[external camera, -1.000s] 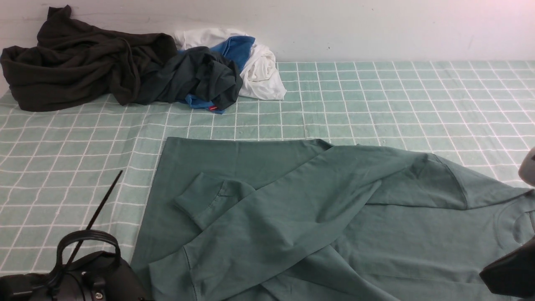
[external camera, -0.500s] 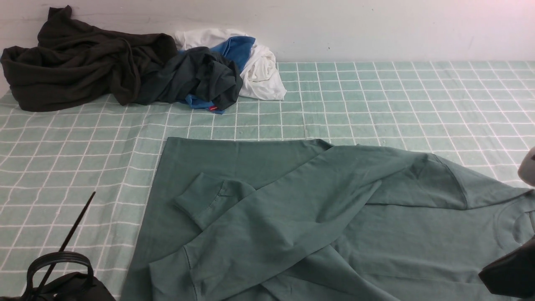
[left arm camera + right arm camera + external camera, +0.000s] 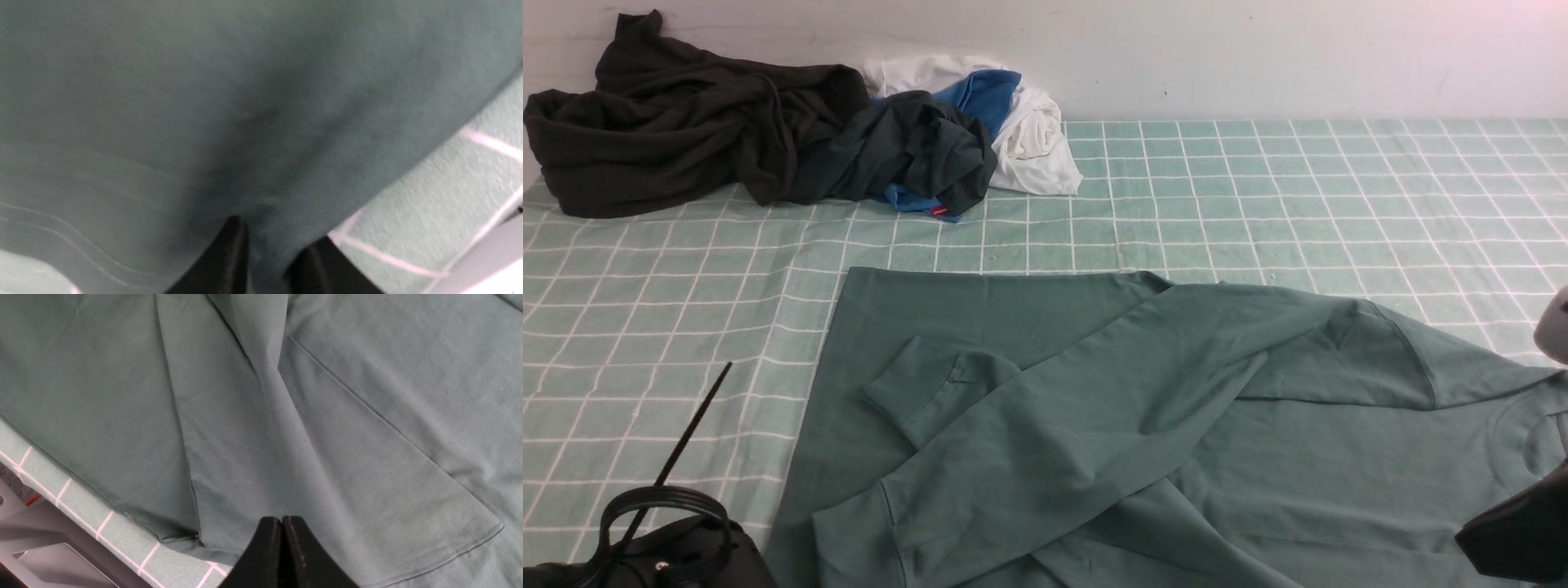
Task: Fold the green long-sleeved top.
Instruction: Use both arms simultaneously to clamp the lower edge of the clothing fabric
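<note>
The green top (image 3: 1094,408) lies flat on the tabletop (image 3: 1258,204), sleeves crossed over its body. The left pincer (image 3: 278,234) pinches cloth near its hem corner. The right pincer (image 3: 282,519) hovers above it, pressed together and empty. The body fold likely comes next, and the right pincer must grip too.

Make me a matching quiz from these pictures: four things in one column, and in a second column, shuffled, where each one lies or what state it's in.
1 green long-sleeved top
2 blackish garment
3 white garment
4 right claw

A shut, holding nothing
B crumpled at the far left
C laid out nearest, sleeves crossed over it
D bunched at the back, near the middle

Pairs: 1-C, 2-B, 3-D, 4-A
</note>
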Motion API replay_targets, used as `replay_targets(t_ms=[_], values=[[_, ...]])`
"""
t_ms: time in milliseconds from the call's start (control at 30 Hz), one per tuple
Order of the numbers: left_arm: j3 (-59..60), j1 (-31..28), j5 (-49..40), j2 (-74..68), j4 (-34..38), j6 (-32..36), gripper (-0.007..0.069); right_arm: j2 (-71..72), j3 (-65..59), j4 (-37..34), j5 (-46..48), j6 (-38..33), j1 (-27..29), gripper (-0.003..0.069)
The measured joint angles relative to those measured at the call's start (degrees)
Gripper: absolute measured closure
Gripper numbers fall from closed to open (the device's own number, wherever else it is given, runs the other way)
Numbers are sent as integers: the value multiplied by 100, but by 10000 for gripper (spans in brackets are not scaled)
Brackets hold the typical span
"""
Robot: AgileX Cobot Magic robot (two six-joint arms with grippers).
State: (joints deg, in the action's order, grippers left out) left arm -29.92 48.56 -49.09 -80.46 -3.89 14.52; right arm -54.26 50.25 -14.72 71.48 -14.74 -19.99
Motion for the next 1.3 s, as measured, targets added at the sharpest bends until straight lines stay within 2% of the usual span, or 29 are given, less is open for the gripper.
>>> replay_targets(t_ms=[200, 267, 400, 533, 667, 767, 833, 900, 1000, 1067, 1133, 1200, 1300], values=[[-37, 0, -12, -6, -14, -4, 567, 0, 0, 0, 0, 0, 0, 673], [-37, 0, -23, -6, -3, -4, 609, 0, 0, 0, 0, -6, 0, 673], [-127, 0, -250, -6, -10, -4, 619, 0, 0, 21, 0, -169, -5, 673], [-526, 0, -932, 160, -248, -133, 618, 0, -83, 181, -12, -722, -243, 673], [-655, 0, -1420, 724, -404, -222, 618, -5, -881, 686, -30, -1552, -769, 669], [-626, 0, -1535, 891, -394, -222, 618, -19, -1408, 928, -138, -1736, -883, 650], [-554, 0, -1573, 979, -394, -228, 618, -102, -1885, 1118, -580, -1814, -907, 597], [-518, 0, -1555, 993, -387, -228, 618, -194, -2212, 1179, -1110, -1953, -907, 513], [-488, 0, -1484, 998, -387, -229, 618, -320, -2443, 1226, -1595, -2180, -907, 392], [-488, 0, -1450, 1004, -387, -229, 618, -404, -2521, 1263, -1761, -2289, -907, 351], [-488, 0, -1343, 1010, -387, -234, 618, -615, -2654, 1379, -2002, -2452, -907, 274], [-488, 0, -1267, 1010, -387, -234, 618, -853, -2752, 1526, -2196, -2533, -908, 239], [-488, 0, -1167, 1010, -387, -234, 618, -1202, -2808, 1725, -2509, -2545, -913, 227]])
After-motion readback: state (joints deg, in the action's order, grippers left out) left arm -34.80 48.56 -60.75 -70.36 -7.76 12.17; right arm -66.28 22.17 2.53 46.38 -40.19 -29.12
